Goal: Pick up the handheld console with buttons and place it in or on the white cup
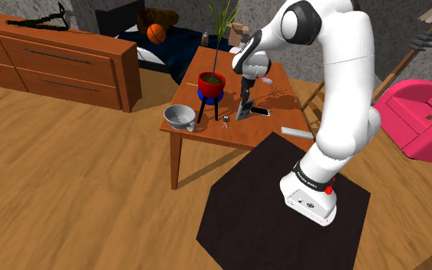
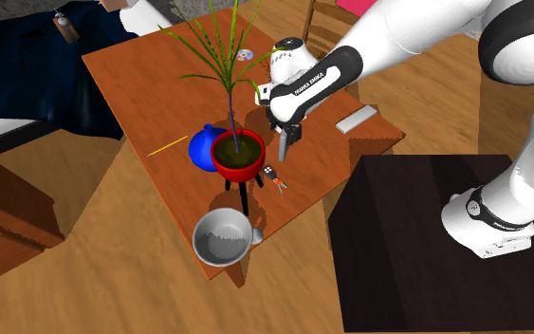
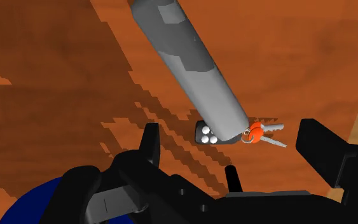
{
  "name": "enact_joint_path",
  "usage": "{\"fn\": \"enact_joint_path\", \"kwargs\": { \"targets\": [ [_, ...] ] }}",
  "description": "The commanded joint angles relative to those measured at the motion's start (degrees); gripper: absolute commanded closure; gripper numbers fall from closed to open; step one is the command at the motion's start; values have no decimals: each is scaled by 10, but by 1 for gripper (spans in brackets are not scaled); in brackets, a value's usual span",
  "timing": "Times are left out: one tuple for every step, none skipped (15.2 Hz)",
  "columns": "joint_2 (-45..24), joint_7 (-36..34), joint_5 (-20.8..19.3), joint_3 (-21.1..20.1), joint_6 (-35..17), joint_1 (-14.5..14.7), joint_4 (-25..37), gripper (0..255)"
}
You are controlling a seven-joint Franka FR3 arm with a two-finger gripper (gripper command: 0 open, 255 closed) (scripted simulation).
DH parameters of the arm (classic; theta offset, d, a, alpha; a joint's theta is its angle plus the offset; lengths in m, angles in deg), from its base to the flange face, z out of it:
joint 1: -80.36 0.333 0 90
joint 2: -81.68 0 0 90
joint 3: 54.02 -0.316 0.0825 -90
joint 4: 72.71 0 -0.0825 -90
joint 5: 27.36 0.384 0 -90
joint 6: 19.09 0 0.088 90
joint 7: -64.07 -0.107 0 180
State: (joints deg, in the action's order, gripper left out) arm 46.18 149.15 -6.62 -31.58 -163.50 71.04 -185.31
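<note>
The console (image 3: 208, 134) stands on edge on the wooden surface (image 2: 151, 76). It is a grey slab; near it lies a small dark key fob with 3 white buttons, and an orange tag with 2 keys hangs at one end. In the second exterior view the console (image 2: 272, 176) sits just beside the legs of the stand that carries the red pot (image 2: 238, 154), on that view's right of them. In the shoulder view the console (image 1: 225, 121) stands under the gripper, right of the pot's stand.

The jaws stand wide apart and hold nothing. In the wrist view the 2 black fingers (image 3: 149, 147) rise on either side of the console without touching it. The console slants across above the key fob. From the outside views the jaws hang point-down over the surface, right at the console, which stands at the fingertips.

The cup (image 2: 222, 237) is pale grey-white and stands upright, mouth up, at the surface's corner. It is on the other side of the pot's stand from the console. In the shoulder view the cup (image 1: 179, 116) is at that view's left of the pot.

A blue round thing (image 2: 201, 149) rests behind the pot. A flat grey bar (image 2: 358, 120) lies near the edge beside the arm.
</note>
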Motion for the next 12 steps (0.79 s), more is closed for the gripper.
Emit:
{"fn": "enact_joint_path", "kwargs": {
  "targets": [
    [-15, 4, 7, -7, -9, -5, 6, 0],
    [-22, 6, 10, -10, -14, -7, 8, 0],
    [-28, 8, 13, -13, -19, -9, 10, 0],
    [-32, 9, 14, -15, -21, -11, 11, 0],
    [-32, 9, 14, -15, -21, -11, 11, 0],
    [-32, 9, 14, -15, -21, -11, 11, 0],
    [-32, 9, 14, -15, -21, -11, 11, 0],
    [-32, 9, 14, -15, -21, -11, 11, 0],
    [-32, 9, 14, -15, -21, -11, 11, 0],
    [-32, 9, 14, -15, -21, -11, 11, 0],
    [-32, 9, 14, -15, -21, -11, 11, 0],
    [-32, 9, 14, -15, -21, -11, 11, 255]
  ]
}}
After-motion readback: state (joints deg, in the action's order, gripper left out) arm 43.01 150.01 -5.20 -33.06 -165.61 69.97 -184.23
